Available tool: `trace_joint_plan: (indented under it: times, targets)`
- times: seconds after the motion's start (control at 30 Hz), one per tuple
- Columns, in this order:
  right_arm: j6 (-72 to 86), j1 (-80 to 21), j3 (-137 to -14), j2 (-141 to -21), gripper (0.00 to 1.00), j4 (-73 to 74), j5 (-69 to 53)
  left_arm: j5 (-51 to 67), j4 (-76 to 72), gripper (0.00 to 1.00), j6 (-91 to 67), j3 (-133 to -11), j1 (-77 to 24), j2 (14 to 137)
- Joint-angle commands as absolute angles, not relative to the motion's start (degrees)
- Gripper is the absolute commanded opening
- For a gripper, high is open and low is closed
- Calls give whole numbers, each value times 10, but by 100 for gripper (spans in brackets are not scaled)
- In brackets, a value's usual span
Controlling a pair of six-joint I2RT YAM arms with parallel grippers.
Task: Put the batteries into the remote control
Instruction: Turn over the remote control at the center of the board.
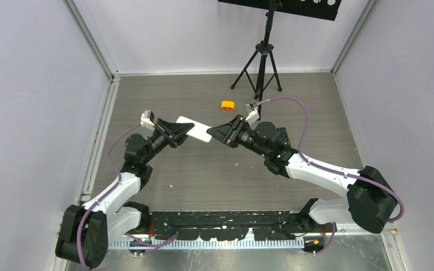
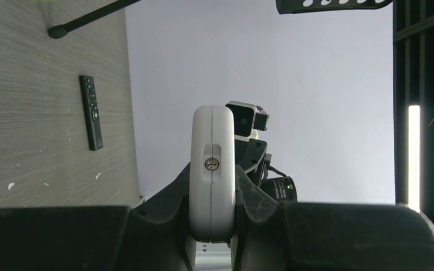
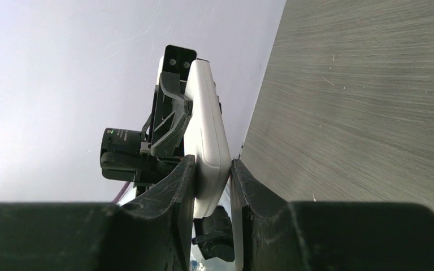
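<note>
Inspector: Writing on either remote?
Clerk: None legible. The black remote (image 2: 91,113) lying on the table (image 1: 203,175) carries button marks too small to read.
Inspector: Grippers?
Clerk: The left gripper (image 2: 213,172) is clamped on one end of the white remote (image 1: 194,129), which is held above the table. The right gripper (image 3: 212,166) pinches its other end.

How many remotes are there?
2. The white remote is gripped by the left pincer and right pincer; the black remote lies on the table. Others may be hidden.
</note>
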State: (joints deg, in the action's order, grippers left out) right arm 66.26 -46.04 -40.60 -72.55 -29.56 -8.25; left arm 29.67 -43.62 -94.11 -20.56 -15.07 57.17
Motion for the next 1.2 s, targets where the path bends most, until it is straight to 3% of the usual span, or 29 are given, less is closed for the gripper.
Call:
trace_joint_plan:
  times: [0.0,0.47,0.63,0.7,0.8,0.87,1.17]
  targets:
    - [623,-491,-427,-770,19,-290,-82,330,-515,0,-952,-240,-159,579]
    - [626,-511,-514,-853,17,-302,-86,426,-529,0,-880,-288,-220,604]
    - [520,-468,-532,-801,17,-196,-138,378,-516,0,-844,-279,-218,580]
    - [466,-441,-536,-769,27,-156,-198,372,-474,0,-809,-290,-217,565]
    - [384,-432,-548,-726,67,-71,-256,369,-406,0,-751,-306,-217,547]
    - [357,-431,-549,-703,81,-37,-280,371,-367,0,-717,-315,-217,543]
    - [282,-429,-543,-644,84,23,-388,440,-325,0,-626,-329,-215,525]
